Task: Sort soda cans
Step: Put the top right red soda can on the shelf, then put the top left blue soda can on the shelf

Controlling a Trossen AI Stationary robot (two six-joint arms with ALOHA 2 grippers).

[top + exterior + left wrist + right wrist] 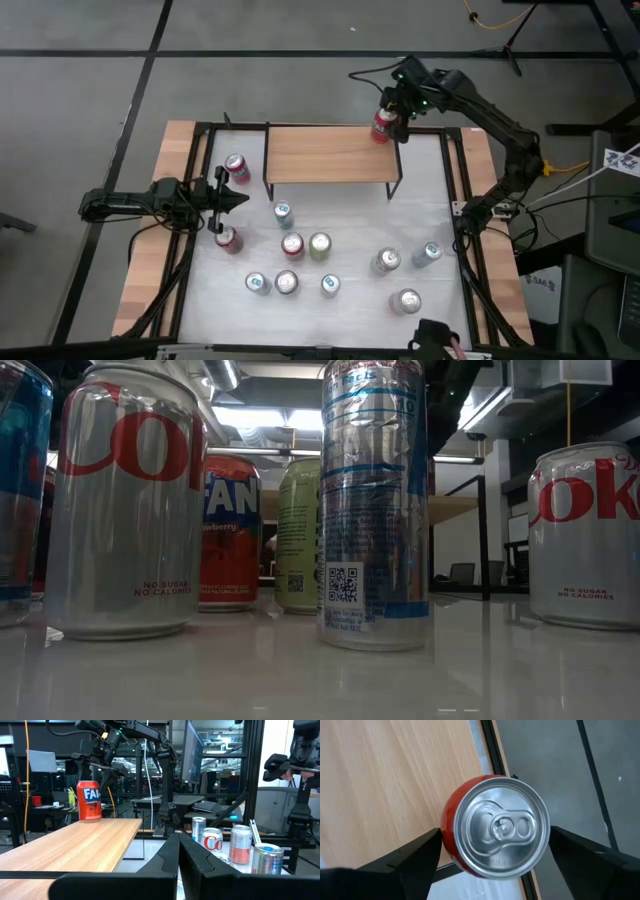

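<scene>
Red can (496, 826) standing on wooden shelf (330, 155) corner, between spread fingers of right end effector (392, 112), ungripped. Best lifted straight up, clear of rim. Left end effector (232, 199) together, idle.

Light comes from overhead: ceiling lamps (262, 418) glow bright behind the cans in the low view, leaving the can fronts dim and backlit. The white table top (350, 215) is evenly lit from above, with soft, short shadows beside each can. The table top gives a pale sheen close to the low camera. The red can's silver lid (502, 827) is sharp, with soft highlights.
</scene>
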